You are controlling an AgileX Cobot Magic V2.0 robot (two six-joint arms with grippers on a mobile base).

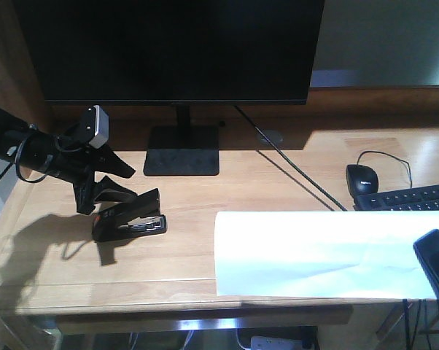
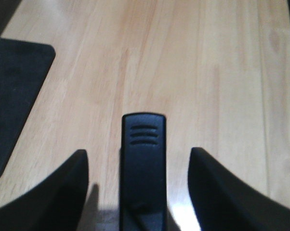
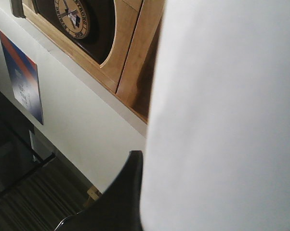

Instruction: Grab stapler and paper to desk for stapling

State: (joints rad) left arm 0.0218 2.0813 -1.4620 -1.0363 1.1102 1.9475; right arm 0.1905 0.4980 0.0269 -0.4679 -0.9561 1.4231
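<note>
The black stapler (image 1: 130, 218), with a red patch near its rear, rests on the light-wood desk (image 1: 183, 255) at the left. My left gripper (image 1: 103, 198) is low over its rear end. In the left wrist view the stapler (image 2: 144, 168) runs between the two fingers (image 2: 58, 197), with bare wood on both sides, so the left gripper (image 2: 139, 154) is open. The white paper (image 1: 318, 252) is held up in the air at the desk's front right. My right gripper (image 1: 437, 264) is at its right end. Seen from the right wrist, the paper (image 3: 227, 115) lies flush against one dark finger (image 3: 118, 202); the other finger is hidden.
A dark monitor (image 1: 168, 47) on a black stand base (image 1: 181, 152) fills the back of the desk, with a cable (image 1: 292, 168) running forward. A black mouse (image 1: 365, 177) and keyboard (image 1: 409, 197) lie behind the paper. A blue poster (image 3: 22, 79) hangs beside wooden shelving (image 3: 130, 53).
</note>
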